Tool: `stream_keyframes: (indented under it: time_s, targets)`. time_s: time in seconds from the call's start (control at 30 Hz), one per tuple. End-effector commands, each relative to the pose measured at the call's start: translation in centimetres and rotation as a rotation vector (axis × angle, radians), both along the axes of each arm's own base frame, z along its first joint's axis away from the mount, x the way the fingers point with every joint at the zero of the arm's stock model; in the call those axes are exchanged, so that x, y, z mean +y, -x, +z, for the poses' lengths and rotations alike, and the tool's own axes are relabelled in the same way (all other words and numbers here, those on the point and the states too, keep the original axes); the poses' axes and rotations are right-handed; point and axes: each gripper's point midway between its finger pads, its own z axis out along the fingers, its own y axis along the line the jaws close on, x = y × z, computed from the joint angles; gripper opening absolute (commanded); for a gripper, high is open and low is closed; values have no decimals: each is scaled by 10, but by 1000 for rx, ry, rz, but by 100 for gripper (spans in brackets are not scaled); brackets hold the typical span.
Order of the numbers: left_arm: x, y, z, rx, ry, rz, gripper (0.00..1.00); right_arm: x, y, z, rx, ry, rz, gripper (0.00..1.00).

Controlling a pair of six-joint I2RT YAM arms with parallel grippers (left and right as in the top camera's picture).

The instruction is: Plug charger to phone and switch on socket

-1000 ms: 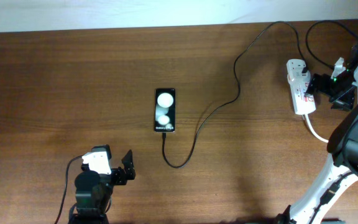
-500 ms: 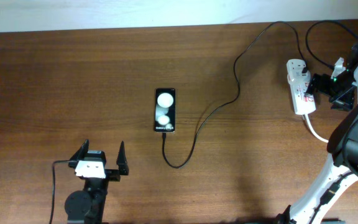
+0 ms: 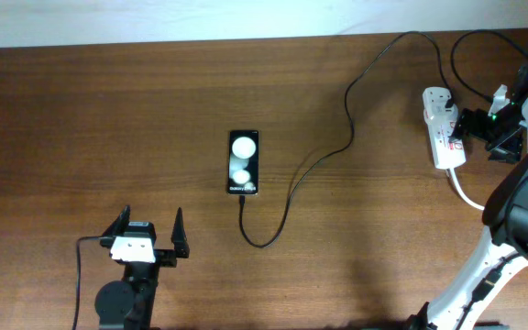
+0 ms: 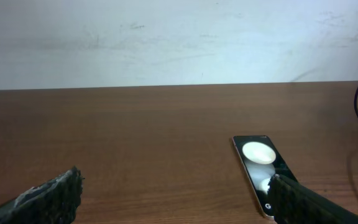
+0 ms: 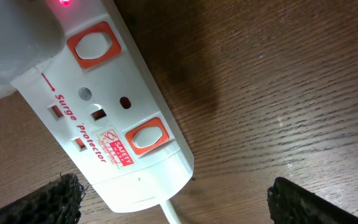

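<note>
Table (image 3: 81, 119): wooden top, dark reddish-brown, with fine grain running left to right in the overhead view; fills nearly the whole frame. Wall (image 4: 166, 37): plain white, faintly scuffed and streaked, meeting the table's far edge in a straight line. Lighting: soft and even, with a pale sheen on the wood and blurred, diffuse shadows.

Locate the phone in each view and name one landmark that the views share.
Overhead: the phone lies near the picture's middle, screen up, glare spots showing.
Left wrist: the phone sits at lower right, its near end cut off.
Right wrist: not in it.
Shared landmark: the brown wooden table.
</note>
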Motion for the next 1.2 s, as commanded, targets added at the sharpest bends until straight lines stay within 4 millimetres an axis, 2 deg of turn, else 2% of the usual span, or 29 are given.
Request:
stream_keyframes:
  time_s: [0.0,0.37,0.43,0.53,0.63,0.73,0.8,0.87,0.97,1.0,1.17]
  targets:
    - [3,0,-1,-4,-20,14,99,0,-6,14,-34,16,5,99]
    - [3,0,-1,-4,-20,14,99,0,-6,14,-35,16,6,99]
    - [3,0,-1,-4,-20,14,99,2,-8,25,-56,27,12,99]
    - [3,0,-1,-4,-20,14,99,16,-16,62,-133,64,47,99]
    - [3,0,-1,-4,-20,14,99,40,-23,107,-230,104,101,99]
    - [3,0,-1,-4,-20,14,99,73,-24,164,-356,147,170,99]
    - [3,0,-1,-4,-20,14,99,95,-21,195,-428,166,214,99]
    - [3,0,-1,-4,-20,14,99,121,-14,229,-511,183,267,99]
    - [3,0,-1,-4,-20,14,99,143,3,271,-615,205,307,99]
    - [3,0,-1,-4,-20,14,99,152,15,293,-675,219,321,99]
    - [3,0,-1,-4,-20,14,99,166,69,365,-876,275,328,99]
